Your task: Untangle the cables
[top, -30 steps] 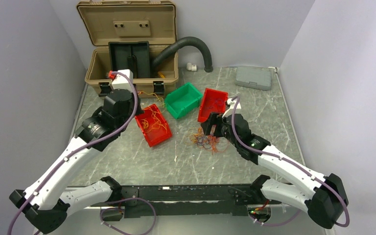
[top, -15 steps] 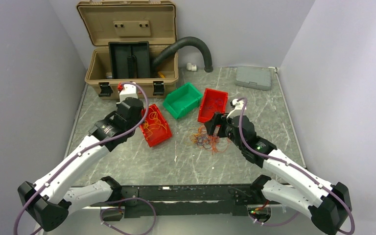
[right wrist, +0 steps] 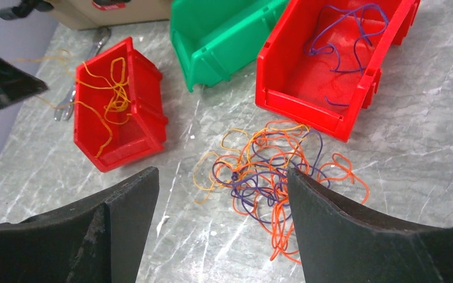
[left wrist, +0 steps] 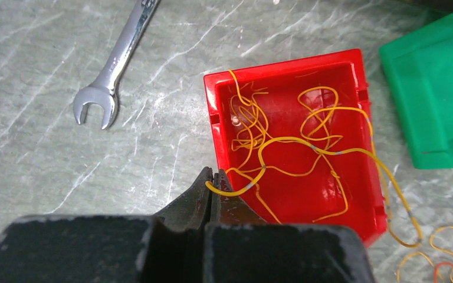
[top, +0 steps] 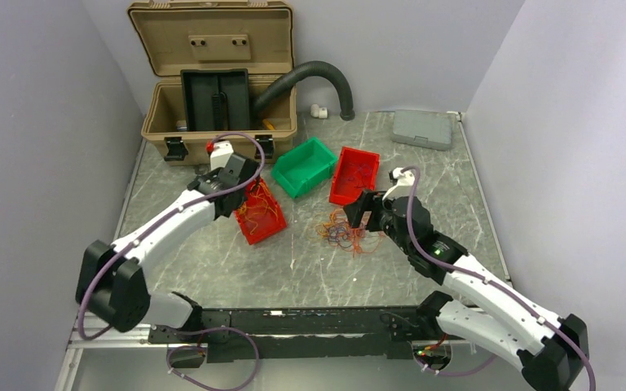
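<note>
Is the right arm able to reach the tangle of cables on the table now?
Probably yes. The right gripper is open and hovers well above the tangle, and nothing lies between them.

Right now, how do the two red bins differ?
The left red bin holds yellow wires; the right red bin holds purple wires. A yellow strand from the left bin is pinched in the left gripper's shut jaws; the right bin's wires lie untouched. Both are open red plastic bins on the table.
</note>
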`<state>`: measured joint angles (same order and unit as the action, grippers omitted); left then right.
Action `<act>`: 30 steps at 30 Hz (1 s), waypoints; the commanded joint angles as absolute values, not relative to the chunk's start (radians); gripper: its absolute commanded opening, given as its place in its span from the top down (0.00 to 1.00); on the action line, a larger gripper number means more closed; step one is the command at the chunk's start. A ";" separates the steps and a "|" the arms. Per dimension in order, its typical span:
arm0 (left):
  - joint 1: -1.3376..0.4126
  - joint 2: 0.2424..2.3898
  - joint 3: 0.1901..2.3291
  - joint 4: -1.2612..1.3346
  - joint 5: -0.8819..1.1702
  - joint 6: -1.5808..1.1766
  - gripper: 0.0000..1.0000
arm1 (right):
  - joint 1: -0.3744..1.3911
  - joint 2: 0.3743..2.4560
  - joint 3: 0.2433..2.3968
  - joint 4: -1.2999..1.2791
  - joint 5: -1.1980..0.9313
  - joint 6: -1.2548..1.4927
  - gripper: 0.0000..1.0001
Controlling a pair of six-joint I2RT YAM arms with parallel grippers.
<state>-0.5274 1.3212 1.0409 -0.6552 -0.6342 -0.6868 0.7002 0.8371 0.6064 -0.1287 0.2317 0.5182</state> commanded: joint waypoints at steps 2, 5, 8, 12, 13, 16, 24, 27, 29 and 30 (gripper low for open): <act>-0.511 1.423 1.108 -0.633 -0.635 -0.762 1.00 | 0.700 0.758 0.595 -0.174 0.256 0.531 0.19; -0.499 1.484 1.124 -0.617 -0.610 -0.765 1.00 | 0.701 0.736 0.597 -0.225 0.268 0.538 0.19; -0.498 1.555 1.160 -0.629 -0.570 -0.763 0.97 | 0.701 0.704 0.588 -0.250 0.278 0.544 0.19; -0.498 1.586 1.152 -0.647 -0.566 -0.807 0.97 | 0.700 0.665 0.577 -0.268 0.285 0.548 0.19; -0.497 1.576 1.139 -0.641 -0.573 -0.813 0.97 | 0.700 0.660 0.577 -0.274 0.288 0.550 0.19; -0.494 1.538 1.101 -0.627 -0.592 -0.820 0.97 | 0.701 0.655 0.578 -0.291 0.290 0.551 0.19; -0.484 1.389 1.058 -0.751 -0.723 -0.886 1.00 | 0.701 0.662 0.574 -0.285 0.289 0.552 0.19; -0.481 1.322 1.023 -0.729 -0.736 -0.862 1.00 | 0.700 0.669 0.574 -0.277 0.288 0.553 0.19; -0.482 1.295 1.000 -0.694 -0.733 -0.836 1.00 | 0.701 0.671 0.571 -0.271 0.284 0.555 0.19; -0.480 1.292 0.989 -0.669 -0.723 -0.811 1.00 | 0.701 0.673 0.569 -0.267 0.282 0.557 0.19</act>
